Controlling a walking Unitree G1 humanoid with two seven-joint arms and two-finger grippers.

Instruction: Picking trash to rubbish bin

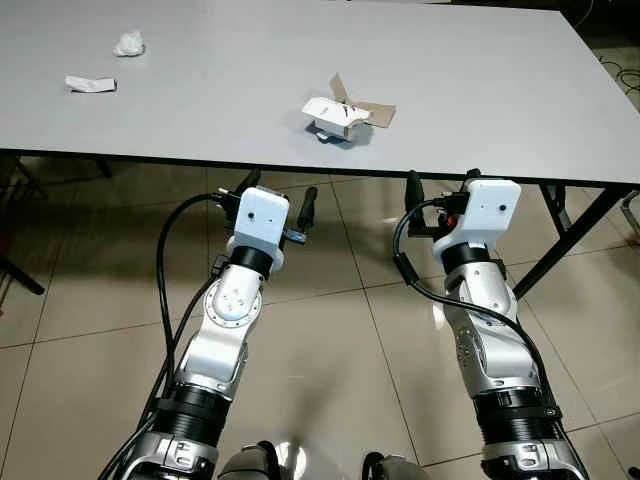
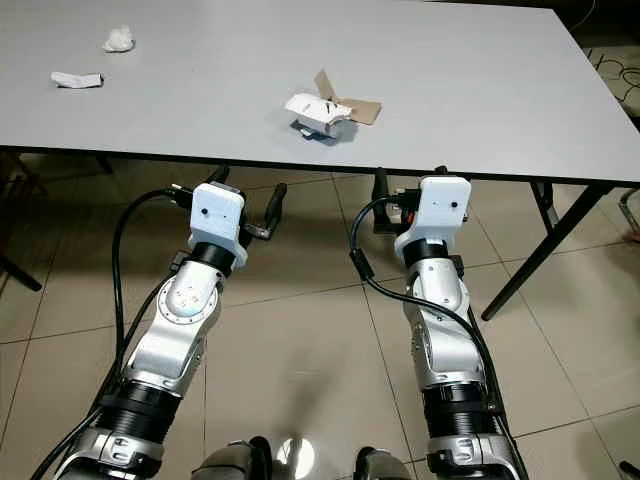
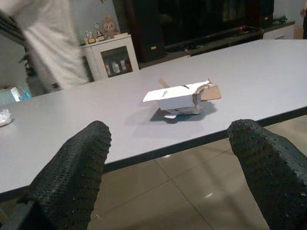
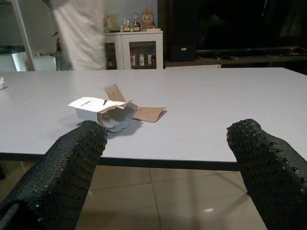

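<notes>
A torn white carton with brown cardboard flaps lies on the grey table, near its front edge. Far left on the table are a crumpled white paper ball and a flat white wrapper. My left gripper is open, held above and just in front of the table edge, left of the carton. My right gripper is open too, at the same height, right of the carton. Both wrist views look across the tabletop at the carton, past spread black fingers.
The table's dark front edge runs just beyond both grippers. Black table legs slant down at the right. Tiled floor lies beneath. Beyond the table stand a person in white, a white cabinet and dark furniture.
</notes>
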